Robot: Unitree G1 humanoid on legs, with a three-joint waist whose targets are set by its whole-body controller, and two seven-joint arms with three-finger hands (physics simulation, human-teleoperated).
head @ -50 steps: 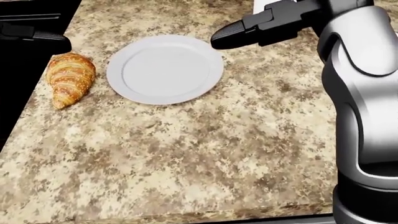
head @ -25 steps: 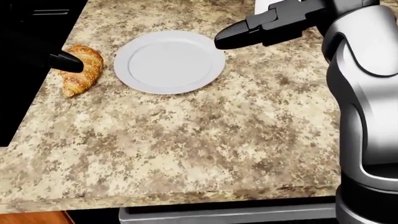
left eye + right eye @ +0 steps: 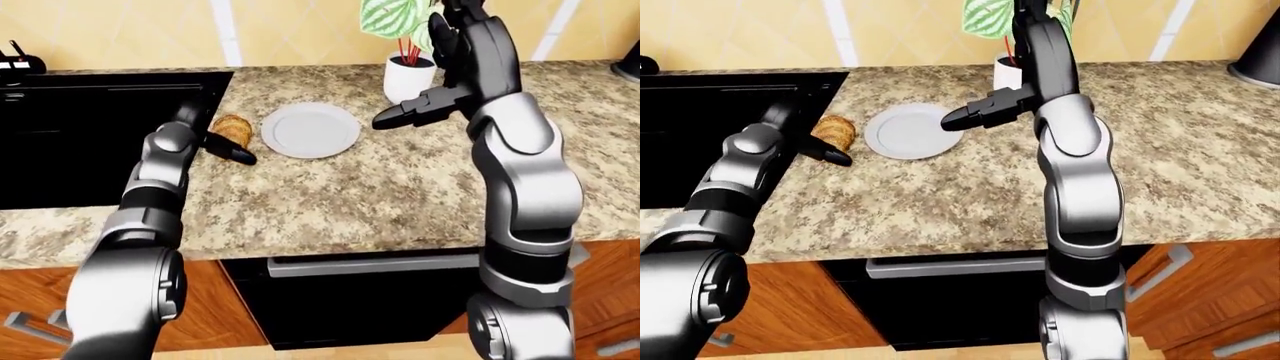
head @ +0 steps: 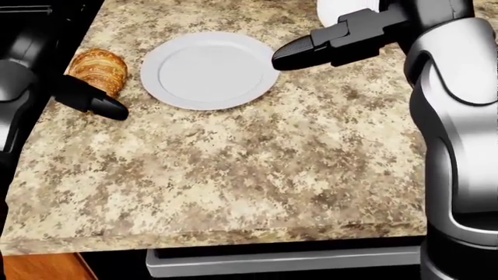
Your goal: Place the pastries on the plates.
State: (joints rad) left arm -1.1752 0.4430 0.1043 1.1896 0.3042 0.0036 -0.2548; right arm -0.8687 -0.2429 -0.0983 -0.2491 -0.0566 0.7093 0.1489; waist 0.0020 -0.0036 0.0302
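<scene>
Landmark: the white plate (image 4: pixel 208 70) lies flat on the speckled granite counter (image 4: pixel 257 175), bare, with nothing on it.

Croissant: the croissant (image 4: pixel 100 69) lies on the counter just left of the plate in the head view, close to its rim but not touching it, and near the counter's left edge where the black sink (image 3: pixel 90 135) begins.

Left hand: the left hand (image 4: pixel 89 99) sits left of the plate, at the croissant's lower end. One dark finger runs along the counter below the croissant and ends in a rounded tip pointing toward the plate. Whether it touches the croissant I cannot tell. The fingers are spread and grip nothing.

Right hand: the right hand (image 4: pixel 334 44) hovers to the right of the plate, its dark fingers extended and pointing left, the tip reaching the plate's right rim in the head view. It is open and holds nothing.

Right arm: the grey forearm drops down the right side of the head view, well right of the plate.

Potted plant: a green-leaved plant in a white pot (image 3: pixel 408 75) stands on the counter above and right of the plate in the left-eye view, partly behind the right arm.

Oven: a dark oven front with a pale handle (image 3: pixel 370 264) sits under the counter edge, below the plate.

Cabinets: wooden cabinets (image 3: pixel 1200 292) flank the oven.
</scene>
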